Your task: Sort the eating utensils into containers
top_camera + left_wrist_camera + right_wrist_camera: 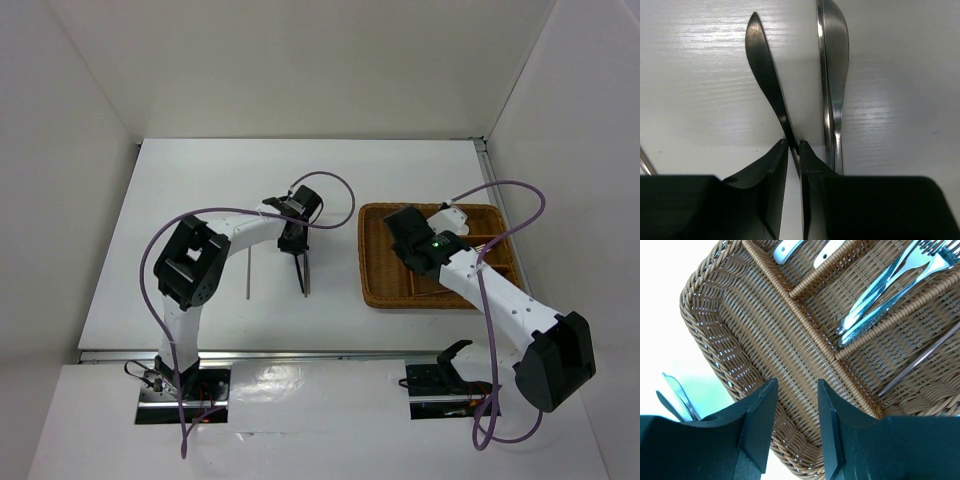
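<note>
On table (690, 90), left end effector (794, 148) pinching knife (765, 65)

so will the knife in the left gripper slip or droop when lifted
Likely stiff: the knife is slim metal, showing no sag. Its glossy surface could slip, and the left gripper pinches one narrow spot, so it might pivot.

White links, black joints and purple cables (505, 183) make up the left arm (250, 230) and right arm (505, 305); the left claw (794, 150) and right claw (796, 407) are black.
</note>
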